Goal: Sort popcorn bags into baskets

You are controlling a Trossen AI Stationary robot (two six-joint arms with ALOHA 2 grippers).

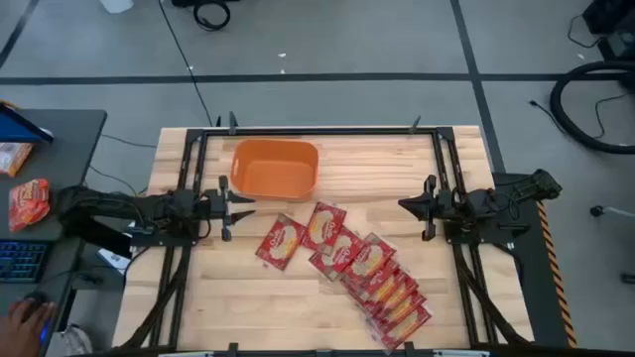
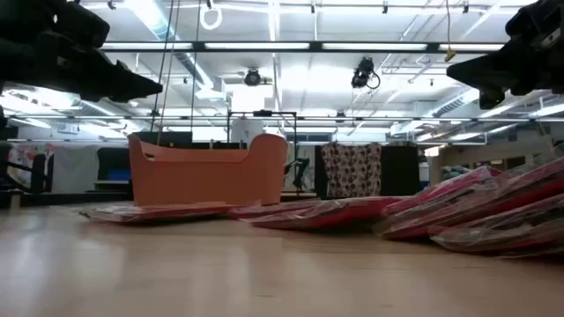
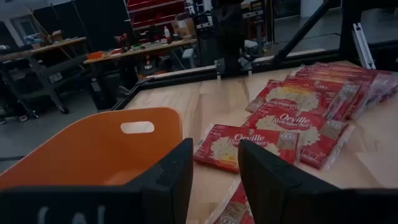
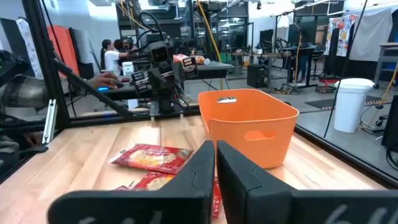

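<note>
The orange tub [image 1: 275, 169] stands on the far middle of the table, also seen in the low view [image 2: 207, 172] and in both wrist views [image 3: 93, 149] [image 4: 249, 121]. Several red popcorn bags [image 1: 367, 268] lie flat in an overlapping row from the table's middle toward its near right; one bag [image 1: 281, 241] lies apart to their left. My left gripper [image 1: 243, 205] hovers open at the table's left, level with the tub's near wall, its fingers [image 3: 168, 180] apart. My right gripper [image 1: 405, 203] hovers shut at the right, above the table and touching nothing.
A dark metal frame [image 1: 317, 130] runs along the table's edges. On a side desk at the left lie an orange-red packet [image 1: 28, 198] and a keyboard [image 1: 20, 260], with a person's hand [image 1: 25, 317] near them. Bare wood [image 1: 228, 297] shows at the near left.
</note>
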